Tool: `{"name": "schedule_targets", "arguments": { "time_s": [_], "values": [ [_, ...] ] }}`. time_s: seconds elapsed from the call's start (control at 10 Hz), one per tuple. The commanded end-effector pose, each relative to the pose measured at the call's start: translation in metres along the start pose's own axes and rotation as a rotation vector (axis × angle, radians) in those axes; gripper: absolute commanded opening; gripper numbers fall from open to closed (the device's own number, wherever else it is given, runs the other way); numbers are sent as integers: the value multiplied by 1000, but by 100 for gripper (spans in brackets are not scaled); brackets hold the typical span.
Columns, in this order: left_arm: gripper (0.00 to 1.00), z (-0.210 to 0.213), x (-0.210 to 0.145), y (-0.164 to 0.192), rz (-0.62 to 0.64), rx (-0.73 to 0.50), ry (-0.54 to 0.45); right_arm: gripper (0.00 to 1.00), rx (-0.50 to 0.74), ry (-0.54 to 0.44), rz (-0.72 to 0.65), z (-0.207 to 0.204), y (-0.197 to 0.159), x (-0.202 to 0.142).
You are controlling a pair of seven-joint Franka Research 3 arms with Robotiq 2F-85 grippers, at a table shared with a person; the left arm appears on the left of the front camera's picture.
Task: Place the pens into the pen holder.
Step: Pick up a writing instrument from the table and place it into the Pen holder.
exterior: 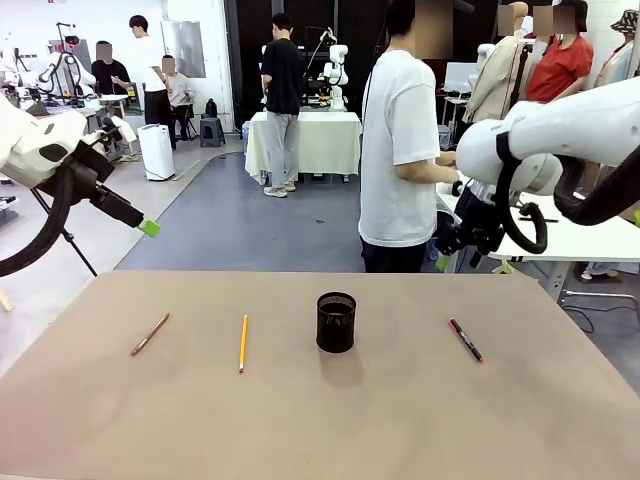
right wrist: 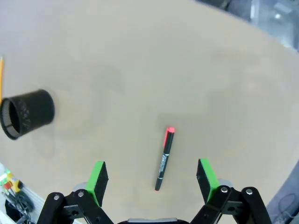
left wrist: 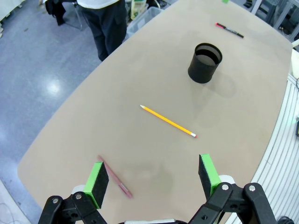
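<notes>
Black-bodied, red-capped slim pen lies flat on the tan table, right of the black wire-mesh pen holder, in line below the raised right gripper, whose wide-open jaws stand crosswise to its length.

Bright overhead light is giving the small black wire-mesh cup a soft shadow on the tan counter. Glare is spotting the glossy blue floor, and wide-angle distortion is bowing the counter's edge.

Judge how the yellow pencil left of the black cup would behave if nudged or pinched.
The yellow pencil looks thin and straight, so probably stiff and light. Lying flat on the smooth table, it may roll if pushed sideways.
</notes>
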State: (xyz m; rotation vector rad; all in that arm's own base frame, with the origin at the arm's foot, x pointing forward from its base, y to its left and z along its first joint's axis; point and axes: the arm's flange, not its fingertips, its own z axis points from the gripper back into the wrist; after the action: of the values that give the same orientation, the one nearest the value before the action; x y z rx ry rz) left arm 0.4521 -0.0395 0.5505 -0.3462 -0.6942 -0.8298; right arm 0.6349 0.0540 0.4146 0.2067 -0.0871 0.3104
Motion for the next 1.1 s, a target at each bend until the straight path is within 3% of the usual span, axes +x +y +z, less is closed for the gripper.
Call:
{"name": "schedule_targets", "arguments": {
  "time_s": [0.0,0.1,0.2,0.3,0.9,1.0],
  "values": [
    [100,1,-2,0,0,0,-7,100,-53,56,-34,-18,1,-8],
    [100,1,-2,0,0,0,-7,100,-67,26,-39,-25,-3,-16],
    [100,1,-2,0,0,0,-7,100,-78,-63,-25,-21,-7,-25],
    [100,1,-2,0,0,0,-7,100,-20,52,-10,-26,-5,-9],
    [100,1,-2,0,0,0,-7,100,-21,44,-8,-29,-3,-13],
    [100,1,-2,0,0,0,-7,100,-108,48,-56,-40,6,-13]
  ]
}}
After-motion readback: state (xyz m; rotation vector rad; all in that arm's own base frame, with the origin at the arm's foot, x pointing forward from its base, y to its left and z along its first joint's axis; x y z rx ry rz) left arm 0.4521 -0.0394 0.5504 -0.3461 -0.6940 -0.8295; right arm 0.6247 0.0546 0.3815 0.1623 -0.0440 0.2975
